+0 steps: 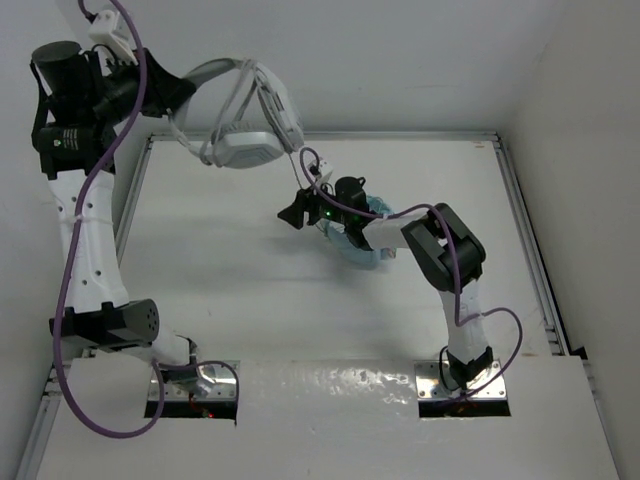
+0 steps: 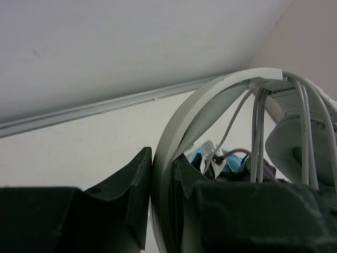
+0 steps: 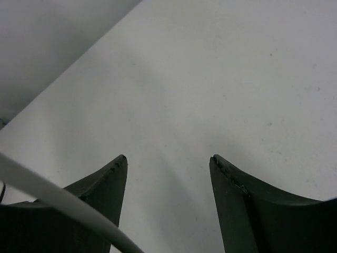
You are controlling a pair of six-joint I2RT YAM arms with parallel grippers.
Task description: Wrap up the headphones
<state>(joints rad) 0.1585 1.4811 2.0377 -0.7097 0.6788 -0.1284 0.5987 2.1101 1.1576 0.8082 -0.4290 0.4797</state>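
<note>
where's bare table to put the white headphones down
Widest bare patch: the left half of the table, between the left arm and the right arm. Also free: the strip between that arm and the right rail. Crowded: centre, around the light blue item, and the far-left corner by the headphones.

- A white counter (image 1: 250, 290) fills the middle; its surface is plain and matte.
- A thin metal rail (image 1: 400, 134) runs along its far edge and down both sides.
- Behind it stands a plain white wall (image 1: 420, 60).
- A side wall (image 1: 590, 120) closes the right.
- The light is soft and even.
</note>
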